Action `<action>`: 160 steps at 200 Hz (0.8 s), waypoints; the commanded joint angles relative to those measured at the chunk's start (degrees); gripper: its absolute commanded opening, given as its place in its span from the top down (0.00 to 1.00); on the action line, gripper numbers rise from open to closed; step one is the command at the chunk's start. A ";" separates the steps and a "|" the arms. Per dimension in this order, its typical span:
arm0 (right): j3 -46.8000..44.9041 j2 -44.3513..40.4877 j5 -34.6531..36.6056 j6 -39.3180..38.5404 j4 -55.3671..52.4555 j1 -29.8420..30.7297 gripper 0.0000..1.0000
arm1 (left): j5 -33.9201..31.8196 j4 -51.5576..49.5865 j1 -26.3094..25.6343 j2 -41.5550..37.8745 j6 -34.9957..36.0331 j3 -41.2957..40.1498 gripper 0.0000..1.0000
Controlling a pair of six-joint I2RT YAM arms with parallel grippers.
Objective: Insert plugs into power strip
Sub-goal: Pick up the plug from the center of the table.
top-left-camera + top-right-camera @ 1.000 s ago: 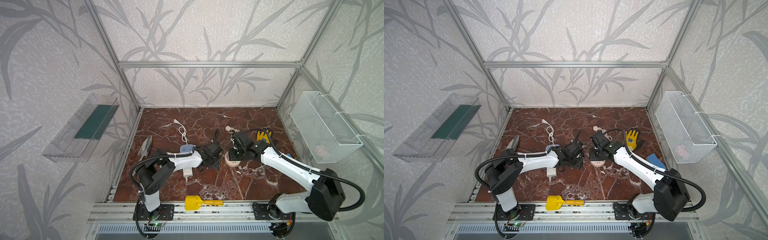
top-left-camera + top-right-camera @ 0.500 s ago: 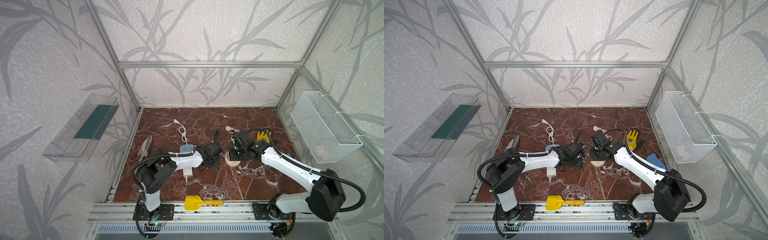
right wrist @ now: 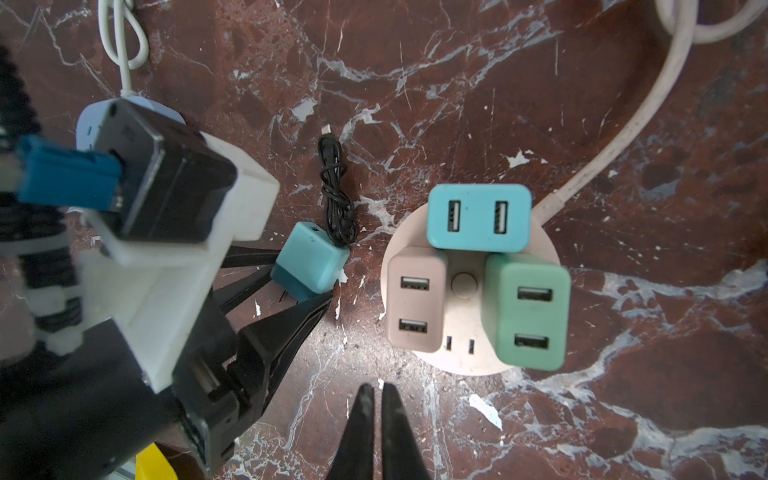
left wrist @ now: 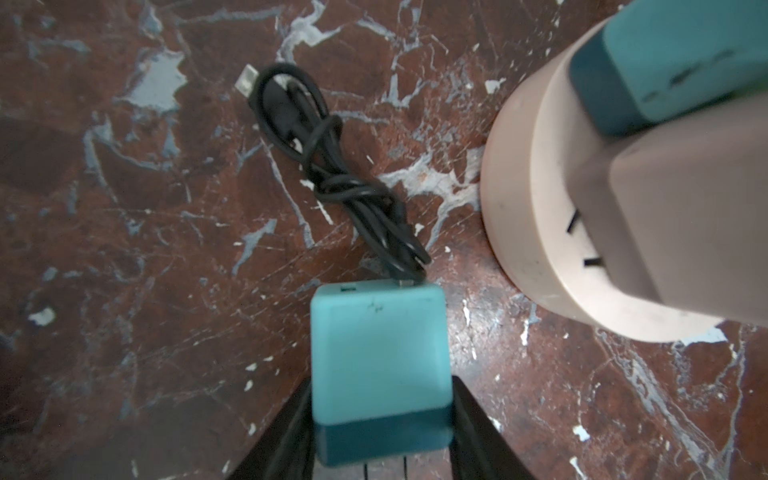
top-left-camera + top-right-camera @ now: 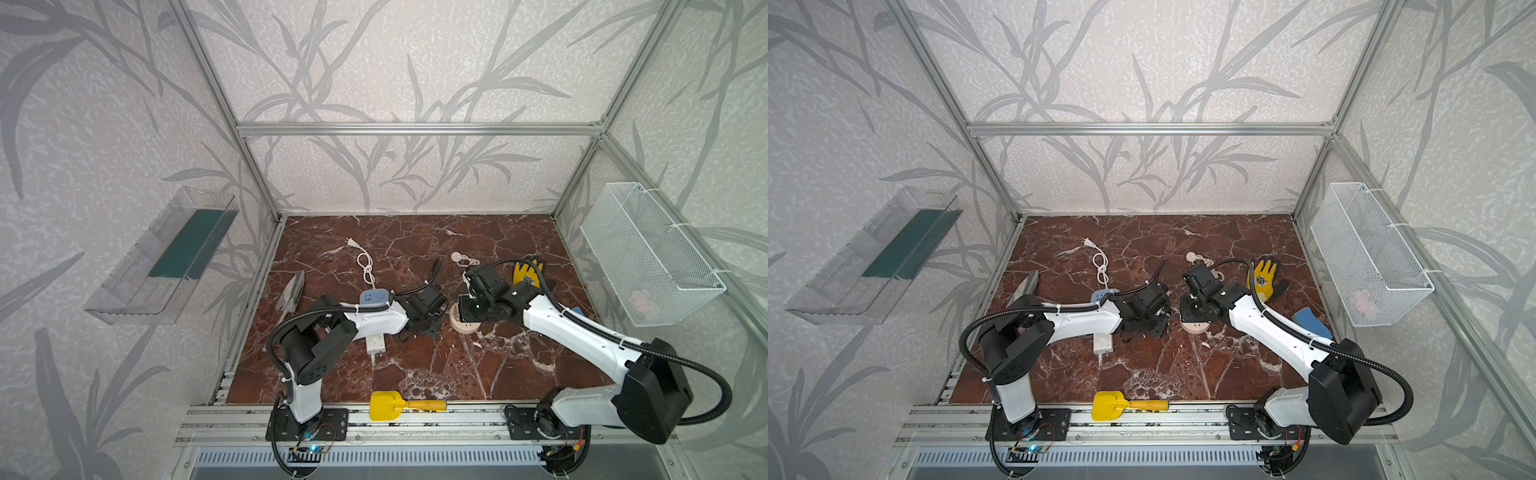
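Teal plug (image 4: 380, 345) pinched in left gripper (image 4: 381, 380), jaws narrowed onto side faces, close to surface (image 4: 124, 249); knotted black cable (image 4: 332, 183) trailing ahead from it. Power strip (image 3: 457, 363) near, ahead and aside of that gripper; teal cube (image 3: 478, 218), pink cube (image 3: 415, 299), green cube (image 3: 528, 311) already seated, one socket (image 3: 459, 344) bare, likely meant for held plug. Right gripper (image 3: 378, 392) shut tight, empty, just short of strip rim, probably ready to steady it.

Leaf-patterned walls (image 5: 374, 62), red marble floor (image 5: 436, 365), aluminium frame (image 5: 415, 129)
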 commanded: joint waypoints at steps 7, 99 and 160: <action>-0.77 -1.27 -0.40 0.19 0.35 -0.26 0.91 | -1.06 0.18 0.11 0.84 0.40 1.16 0.58; -3.41 -2.96 -10.83 -0.44 6.30 -2.43 0.90 | -2.08 -6.37 2.05 -7.29 1.85 0.99 1.00; -5.24 -5.81 -31.73 -0.83 13.98 -7.78 0.61 | 24.59 -1.37 16.18 -27.41 -10.73 -6.99 1.00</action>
